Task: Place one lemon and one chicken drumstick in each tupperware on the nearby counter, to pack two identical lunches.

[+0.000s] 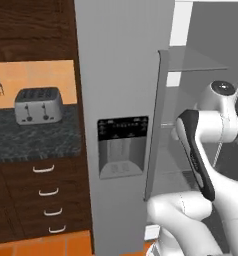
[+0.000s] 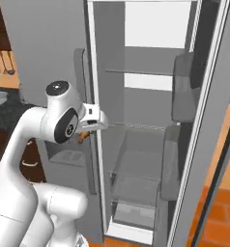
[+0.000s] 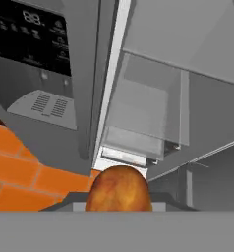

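A golden-brown chicken drumstick [image 3: 119,189] sits right at the bottom of the hand view, bulbous end forward, held in my gripper [image 2: 89,128]. From the right base view the drumstick [image 2: 83,139] peeks out orange below the white hand, just in front of the open fridge. The gripper is shut on it, and its fingertips are hidden behind the meat. The black marbled counter [image 1: 36,142] lies far to the left, above dark wood drawers. The lemons and the other drumstick are out of view, and only the edge of one tupperware shows on the counter at the far left.
A silver toaster [image 1: 38,105] stands on the counter. The grey fridge's closed left door with its dispenser panel [image 1: 122,145] is straight ahead. The right door stands open, showing glass shelves and drawers [image 2: 136,164]. Orange tiled floor [image 3: 20,172] lies below.
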Tool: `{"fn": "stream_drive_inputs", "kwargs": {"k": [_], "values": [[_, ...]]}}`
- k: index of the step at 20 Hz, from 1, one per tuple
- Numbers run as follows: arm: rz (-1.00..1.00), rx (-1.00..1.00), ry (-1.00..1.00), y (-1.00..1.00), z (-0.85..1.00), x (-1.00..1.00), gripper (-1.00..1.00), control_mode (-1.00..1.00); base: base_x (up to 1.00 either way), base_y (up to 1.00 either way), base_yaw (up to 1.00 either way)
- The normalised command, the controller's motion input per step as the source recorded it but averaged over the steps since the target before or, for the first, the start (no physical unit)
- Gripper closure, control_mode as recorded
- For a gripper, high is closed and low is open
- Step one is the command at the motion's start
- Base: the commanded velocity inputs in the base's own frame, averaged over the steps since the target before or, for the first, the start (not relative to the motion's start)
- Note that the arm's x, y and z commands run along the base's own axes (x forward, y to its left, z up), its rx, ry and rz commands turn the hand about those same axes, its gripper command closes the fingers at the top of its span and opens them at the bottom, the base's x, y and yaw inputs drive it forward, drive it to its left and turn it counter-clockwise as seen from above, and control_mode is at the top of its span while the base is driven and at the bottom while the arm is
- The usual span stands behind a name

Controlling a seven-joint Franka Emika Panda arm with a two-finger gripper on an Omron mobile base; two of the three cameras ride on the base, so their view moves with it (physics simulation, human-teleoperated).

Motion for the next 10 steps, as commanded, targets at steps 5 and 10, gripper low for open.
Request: {"fn": "stream_drive_inputs", "kwargs": {"k": [5,10], "values": [[0.00,0.00,0.00,0.00,0.00,0.00,1.00,1.00,-0.97,0.95,0.06],[0.00,0.00,0.00,0.00,0.00,0.00,1.00,1.00,-0.55,1.00,0.16]]}}
